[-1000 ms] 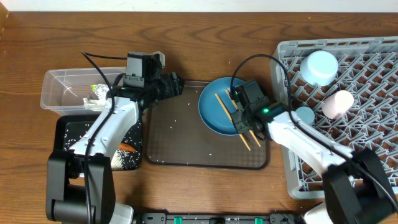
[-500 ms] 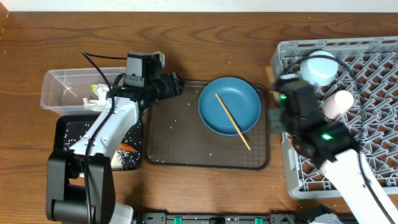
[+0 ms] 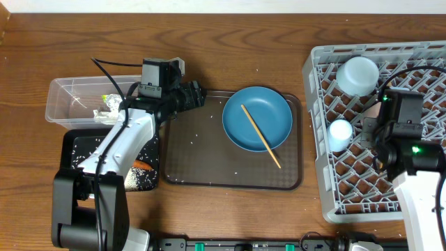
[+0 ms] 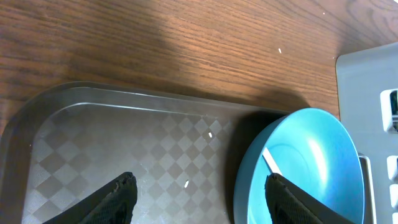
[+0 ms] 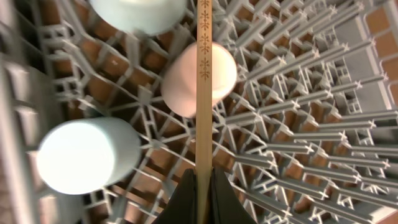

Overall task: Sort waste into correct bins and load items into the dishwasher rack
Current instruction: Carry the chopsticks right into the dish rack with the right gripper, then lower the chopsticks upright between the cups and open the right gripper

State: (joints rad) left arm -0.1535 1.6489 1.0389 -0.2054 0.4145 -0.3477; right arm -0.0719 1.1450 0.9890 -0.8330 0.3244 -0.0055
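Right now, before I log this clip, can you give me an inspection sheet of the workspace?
Surface: wooden table, brown tray in the middle.
Job's things: plate with a loose chopstick on the brown tray; bowl, blue cup, pink cup in the rack; wrapper in the clear tub; carrot in the black tray.
Clutter: rice grains scattered on the brown tray.
Grippers: left gripper open, empty, over the brown tray; right gripper shut on the held chopstick over the rack.
Cables: black cables at both arms.
Surroundings: nothing seen.
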